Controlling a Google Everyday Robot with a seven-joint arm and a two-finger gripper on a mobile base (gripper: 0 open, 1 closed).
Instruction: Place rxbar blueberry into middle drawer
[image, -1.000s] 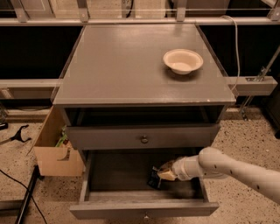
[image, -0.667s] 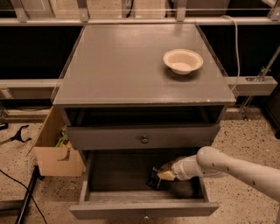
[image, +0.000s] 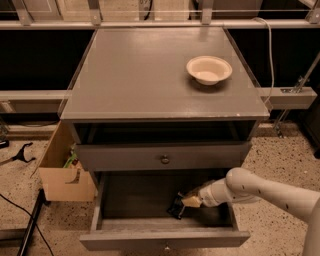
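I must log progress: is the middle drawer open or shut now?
Open: the middle drawer is pulled out, its dark tray visible, with the gripper inside it.

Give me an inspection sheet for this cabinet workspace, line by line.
Surface: grey wooden cabinet top, holding one round cream bowl.
Job's things: wide grey middle drawer pulled open; small dark flat snack bar inside it, right of centre.
Clutter: open cardboard box on the floor left of the cabinet.
Grippers: gripper inside the open drawer, at the snack bar; white arm reaching in from the right.
Cables: white cable behind the cabinet's right side; black cable on the floor, left.
Surroundings: speckled floor; metal railing behind.
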